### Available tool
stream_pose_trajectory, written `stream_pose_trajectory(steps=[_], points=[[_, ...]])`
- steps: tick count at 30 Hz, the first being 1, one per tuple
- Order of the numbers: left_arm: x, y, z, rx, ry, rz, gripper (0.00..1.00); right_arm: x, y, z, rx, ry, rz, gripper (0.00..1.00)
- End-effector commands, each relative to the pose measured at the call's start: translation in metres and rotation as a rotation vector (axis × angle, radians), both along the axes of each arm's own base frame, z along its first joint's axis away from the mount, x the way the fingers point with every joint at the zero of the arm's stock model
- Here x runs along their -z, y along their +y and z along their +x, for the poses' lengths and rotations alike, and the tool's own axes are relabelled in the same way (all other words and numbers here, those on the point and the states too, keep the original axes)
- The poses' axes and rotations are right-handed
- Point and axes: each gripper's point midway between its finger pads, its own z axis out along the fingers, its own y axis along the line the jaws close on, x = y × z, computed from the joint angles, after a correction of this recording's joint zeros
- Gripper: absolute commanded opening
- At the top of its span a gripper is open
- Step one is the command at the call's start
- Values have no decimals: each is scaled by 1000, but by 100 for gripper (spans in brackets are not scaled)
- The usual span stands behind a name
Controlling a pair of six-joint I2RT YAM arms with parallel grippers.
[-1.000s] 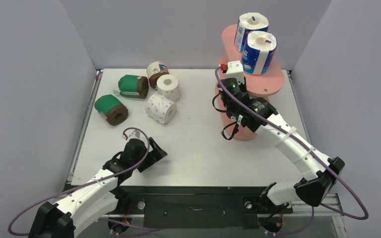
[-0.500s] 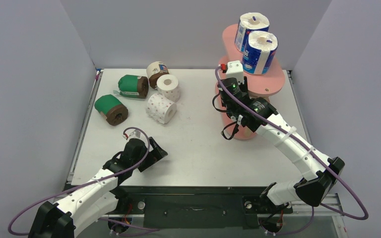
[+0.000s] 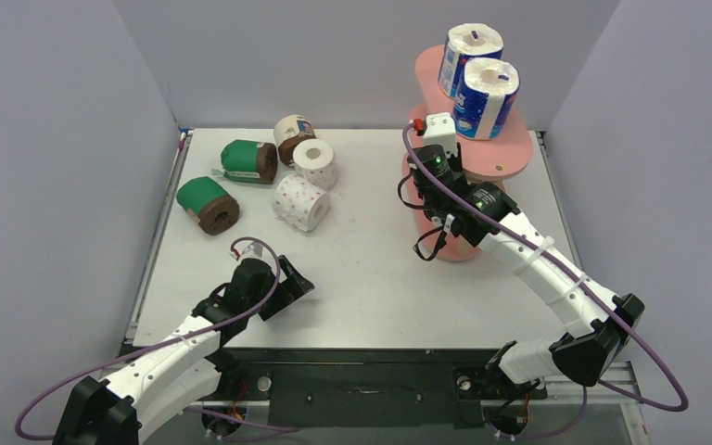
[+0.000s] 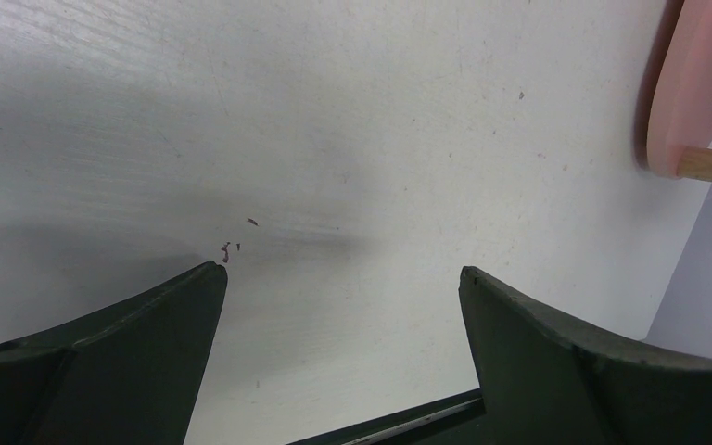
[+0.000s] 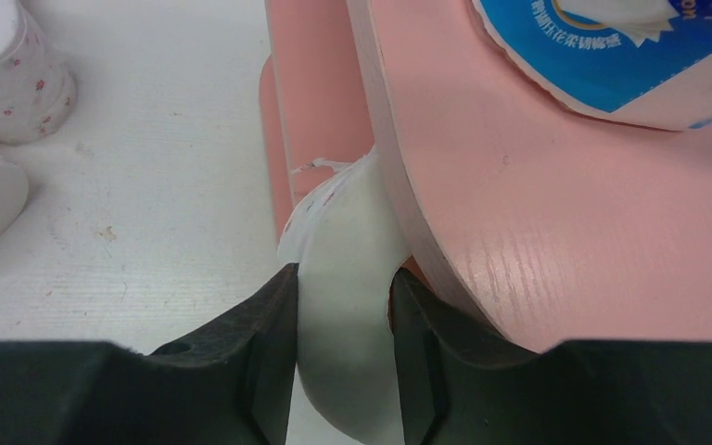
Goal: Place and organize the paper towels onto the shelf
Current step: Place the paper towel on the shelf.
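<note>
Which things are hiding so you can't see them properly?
Right wrist view: the white dotted roll in the right tool is partly hidden behind a board of the shelf.
Top view: that roll is hidden under the right arm and the shelf; lower boards mostly covered.
Right wrist view: the blue-white roll is cut off by the top edge.
Left wrist view: only a shelf corner shows, at the right edge.
</note>
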Motion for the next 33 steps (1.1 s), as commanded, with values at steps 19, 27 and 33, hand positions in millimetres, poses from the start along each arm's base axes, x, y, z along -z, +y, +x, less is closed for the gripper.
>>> stream_pose_trajectory(steps=[19,27,33], points=[[-20,-9,14,0,-63,-53,97,-63,-47,-8,165,-198,5,25],[-18,-10,13,2,-58,-57,97,-51,-48,0,183,-184,-34,25],[-15,-11,14,2,-54,-59,97,-40,-49,7,198,-182,-38,25]])
